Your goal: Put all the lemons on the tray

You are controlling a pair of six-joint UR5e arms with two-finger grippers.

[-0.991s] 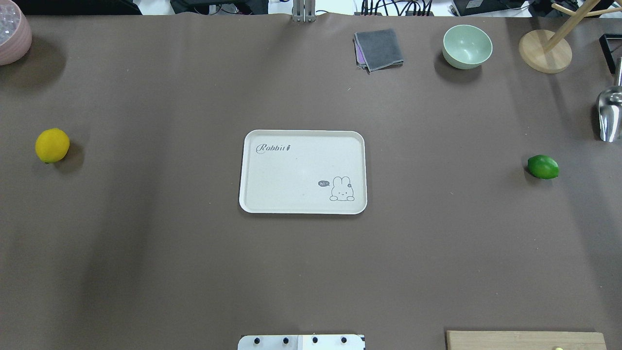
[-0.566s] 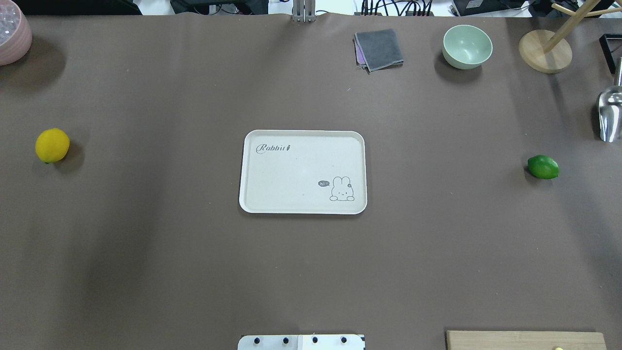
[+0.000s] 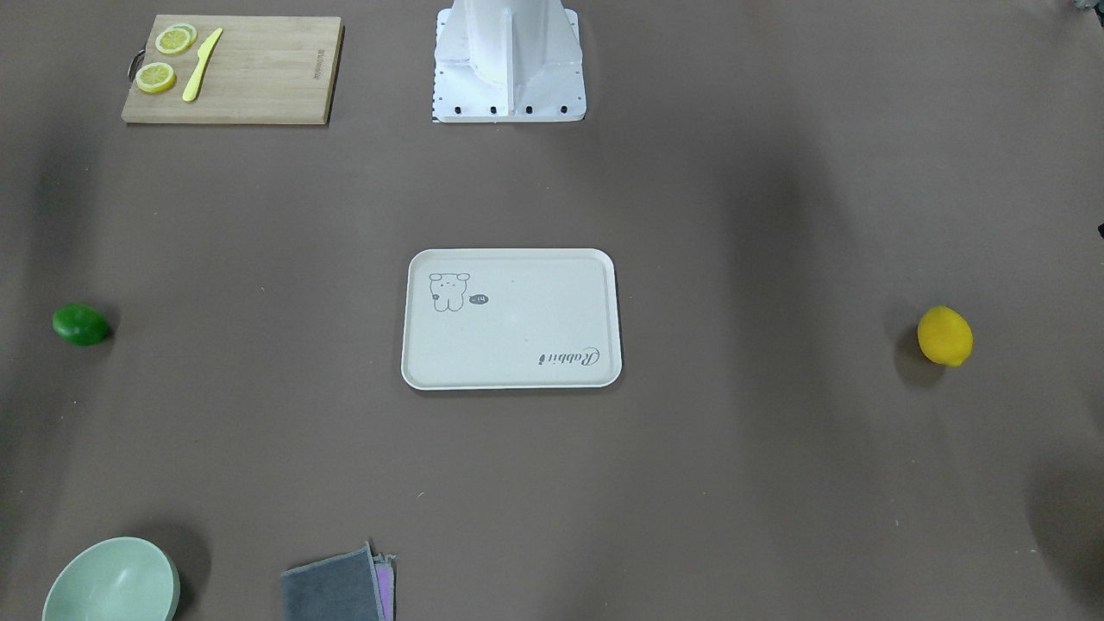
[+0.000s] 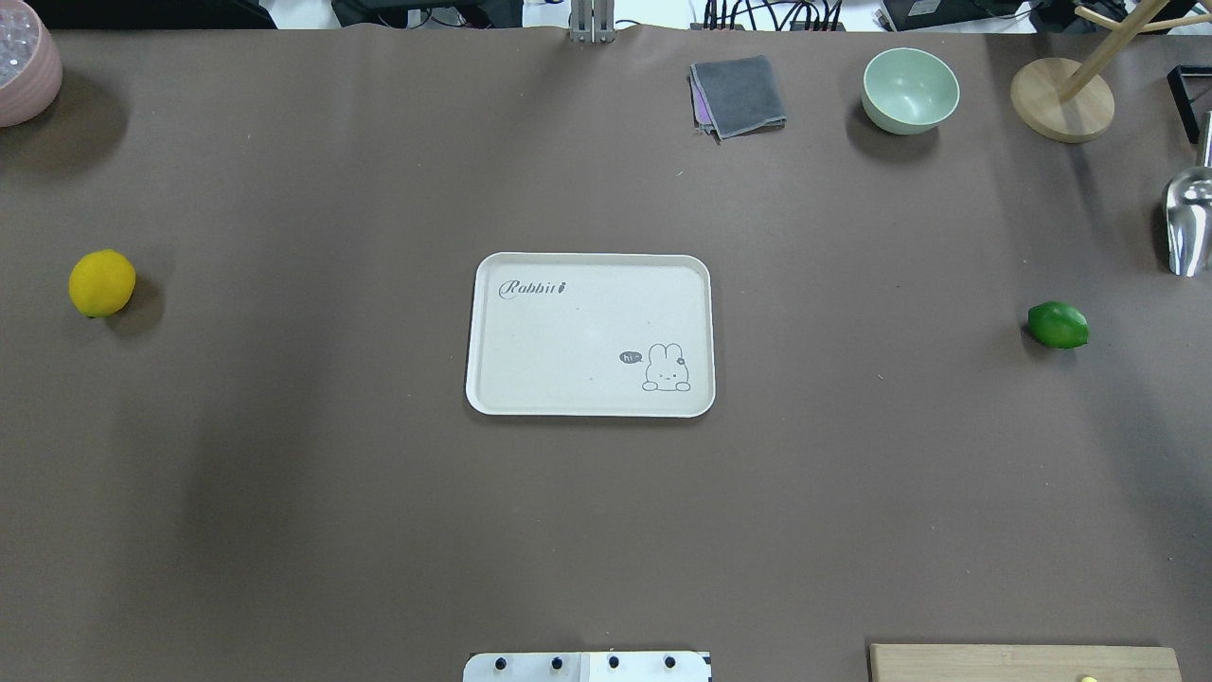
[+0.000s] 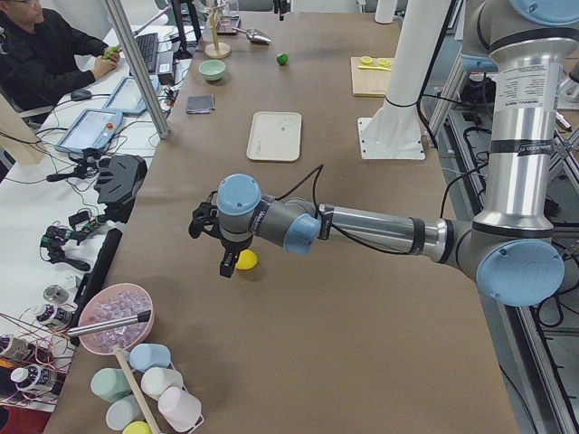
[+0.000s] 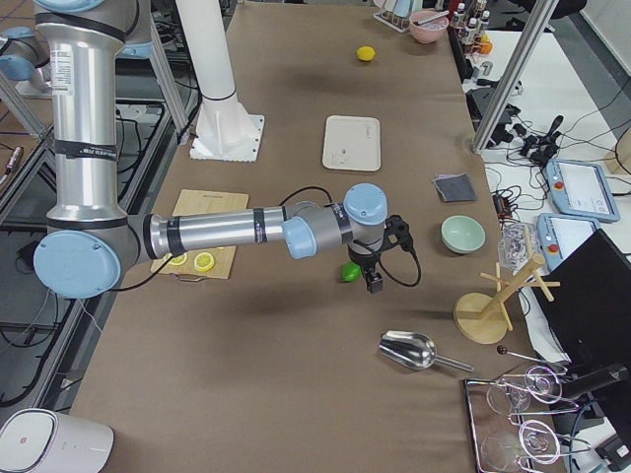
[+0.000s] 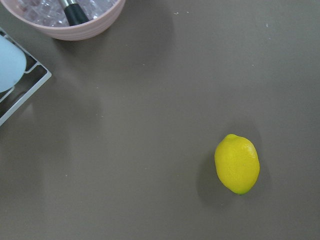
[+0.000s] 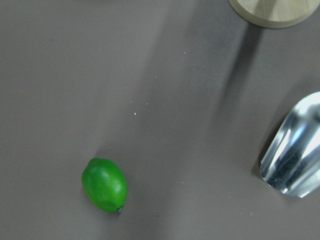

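The yellow lemon (image 4: 102,282) lies on the brown table at the far left, and also shows in the left wrist view (image 7: 237,163). The green lemon (image 4: 1059,325) lies at the far right, and also shows in the right wrist view (image 8: 104,184). The off-white tray (image 4: 568,332) sits empty at the table's middle. My left gripper (image 5: 226,265) hangs well above and beside the yellow lemon (image 5: 245,260). My right gripper (image 6: 374,281) hangs well above and beside the green lemon (image 6: 349,272). Both grippers are open.
A wooden cutting board (image 3: 259,78) with lemon slices and a yellow knife lies near the robot base (image 3: 509,60). A green bowl (image 4: 910,90), grey cloth (image 4: 739,95), wooden stand (image 4: 1060,99), metal scoop (image 4: 1188,223) and pink ice bowl (image 4: 24,66) line the table's edges.
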